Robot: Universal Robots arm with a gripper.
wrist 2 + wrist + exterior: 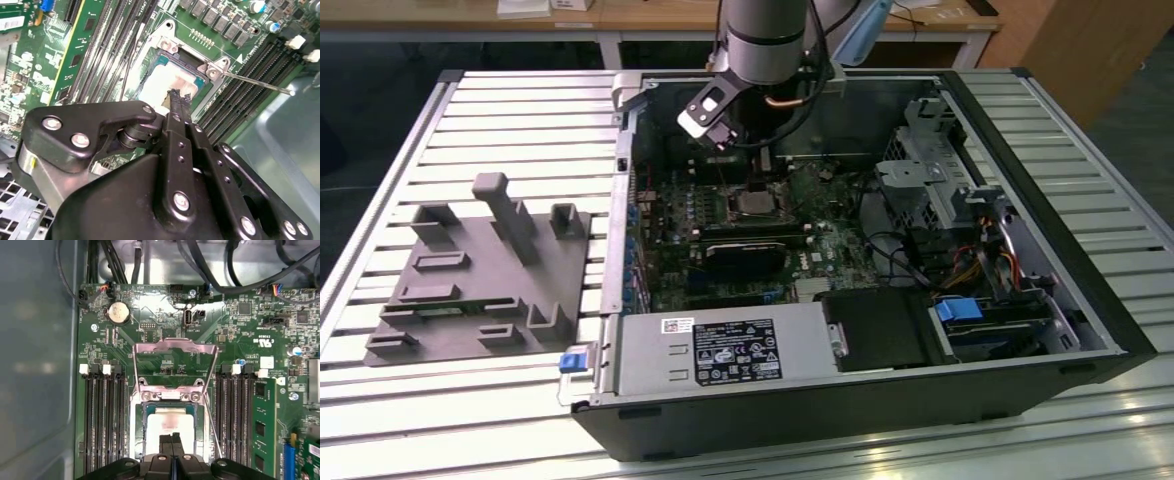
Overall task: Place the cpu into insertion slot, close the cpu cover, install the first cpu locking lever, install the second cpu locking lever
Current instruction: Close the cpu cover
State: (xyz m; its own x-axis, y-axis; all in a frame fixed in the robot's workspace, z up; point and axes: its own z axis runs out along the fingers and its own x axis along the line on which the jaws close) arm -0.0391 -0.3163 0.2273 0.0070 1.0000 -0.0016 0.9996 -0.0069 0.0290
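Slatted metal table [520, 110] carried black computer case [854, 410]. Silver-grey square cpu [167, 422] sat in silver-rimmed insertion slot [136, 436]; silvery frame cpu cover [175, 346] stood open, wire lever [255, 82] unlatched. Gripper [172, 436] clenched above cpu.

The cpu [170, 422] has a dull silver-grey metal top with a pale, smeared sheen. The insertion slot [135, 425] has a bright silvery metal rim, and the cpu cover [175, 345] is thin, polished sheet metal. The locking lever [255, 83] is slim, shiny steel wire. The gripper [171, 437] is matt black and faintly grainy, studded with glossy metal screw heads. The motherboard [160, 315] is glossy green, and its memory slots [102, 420] are black plastic. The table [494, 110] is ribbed, pale satin metal. The grey fixture [480, 270] at the exterior view's left looks like matt plastic.
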